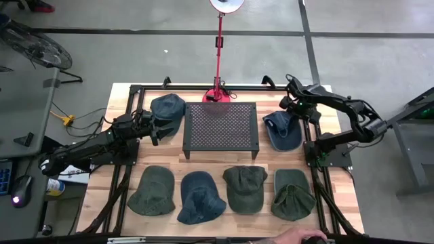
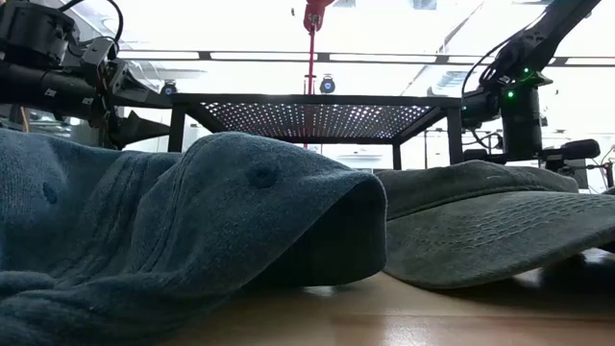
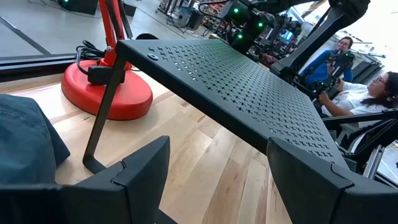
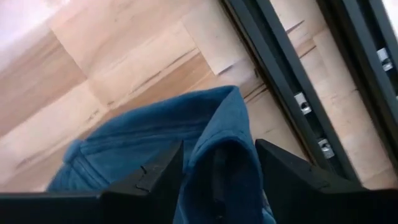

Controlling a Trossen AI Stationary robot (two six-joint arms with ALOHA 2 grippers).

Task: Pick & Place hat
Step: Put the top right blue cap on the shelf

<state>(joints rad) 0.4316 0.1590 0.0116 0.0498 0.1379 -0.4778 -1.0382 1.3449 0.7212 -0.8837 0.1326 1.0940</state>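
You have nothing to read here: no text, label, brand, number or sign shows legibly on any surface in the four views.

I'm seeing a black perforated rack (image 1: 221, 129) standing mid-bench (image 1: 268, 163); a red lamp stand (image 1: 218, 95) just behind it; a yellow plug (image 1: 67, 120) on the floor; people (image 3: 367, 93) beyond.
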